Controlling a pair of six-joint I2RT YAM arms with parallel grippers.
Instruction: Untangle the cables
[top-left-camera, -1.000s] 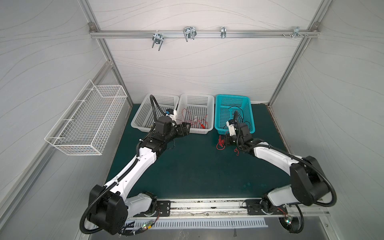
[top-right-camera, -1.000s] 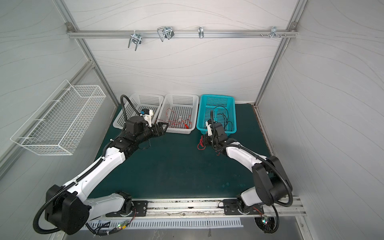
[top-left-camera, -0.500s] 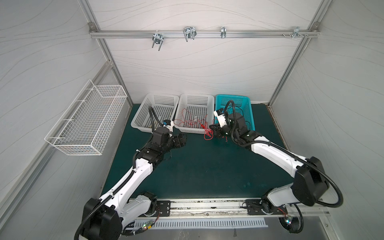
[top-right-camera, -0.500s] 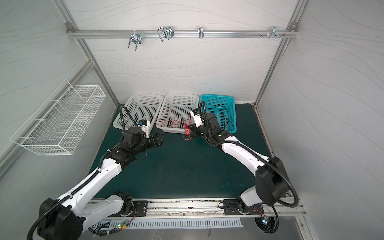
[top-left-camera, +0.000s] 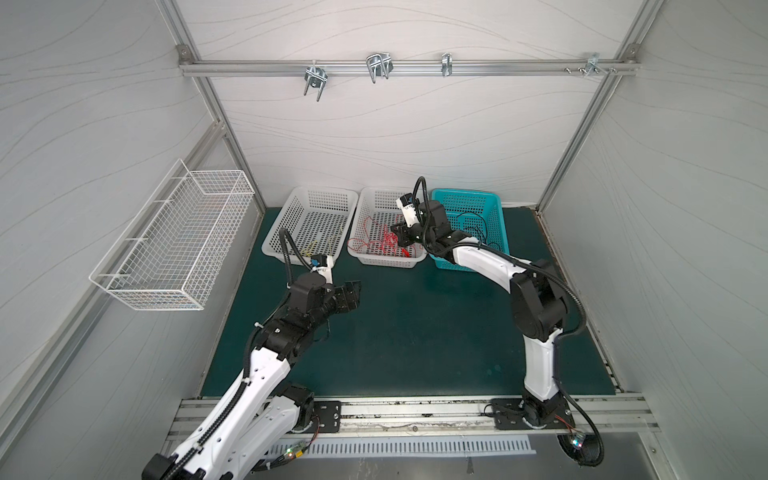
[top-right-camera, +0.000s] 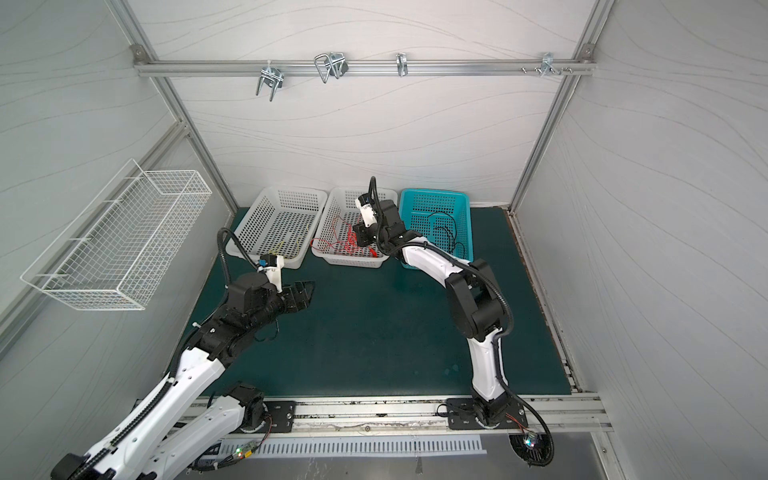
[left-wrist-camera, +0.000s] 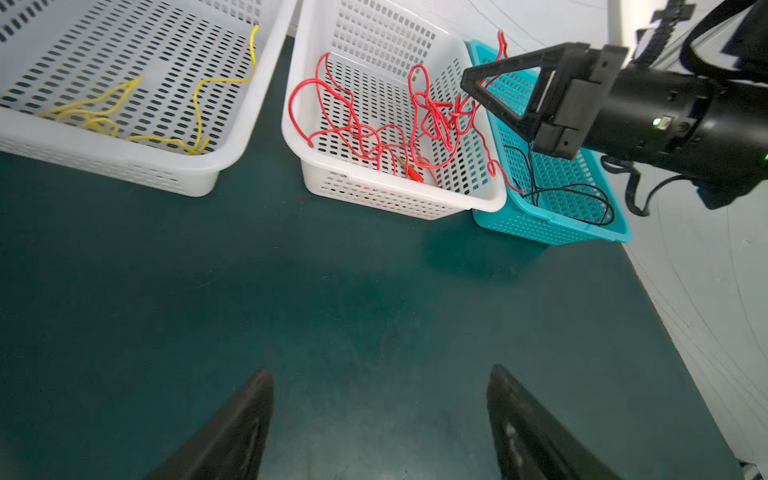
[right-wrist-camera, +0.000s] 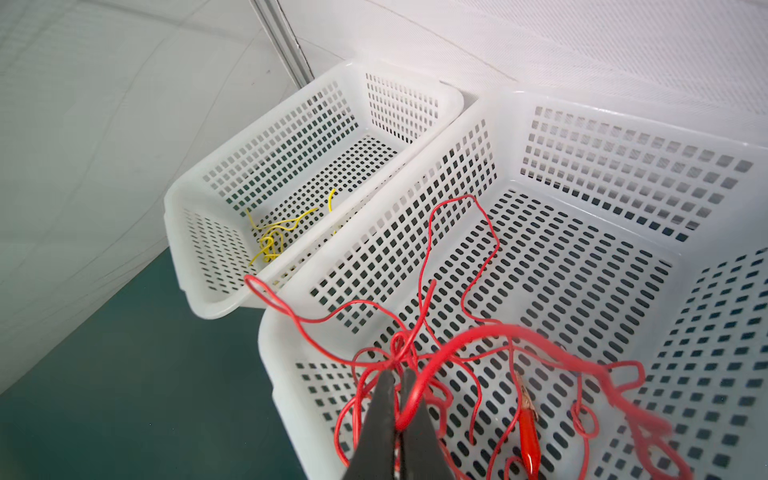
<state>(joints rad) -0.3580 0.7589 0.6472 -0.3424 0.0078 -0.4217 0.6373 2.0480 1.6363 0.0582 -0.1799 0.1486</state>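
A tangle of red cables (top-left-camera: 384, 241) (right-wrist-camera: 457, 345) hangs into the middle white basket (top-left-camera: 386, 264), and my right gripper (top-left-camera: 397, 232) (right-wrist-camera: 397, 374) is shut on a knot of it at about the height of the basket's rim. One red strand trails over into the teal basket (left-wrist-camera: 552, 237). A red clip (right-wrist-camera: 528, 432) lies on the basket floor. Yellow cables (left-wrist-camera: 104, 112) (right-wrist-camera: 270, 241) lie in the left white basket (top-left-camera: 291, 259). A black cable (left-wrist-camera: 573, 195) lies in the teal basket. My left gripper (top-left-camera: 353, 293) (left-wrist-camera: 380, 370) hovers open over the green mat, nothing between its fingers.
The three baskets stand side by side against the back wall. A white wire basket (top-left-camera: 174, 237) hangs on the left wall. A metal rail with hooks (top-left-camera: 376, 68) runs high across the back wall. The green mat (top-left-camera: 415, 332) stretches to the front rail.
My right gripper carried the red tangle from the mat in front of the teal basket leftwards over the middle basket. My left arm drew back from the baskets toward the front.
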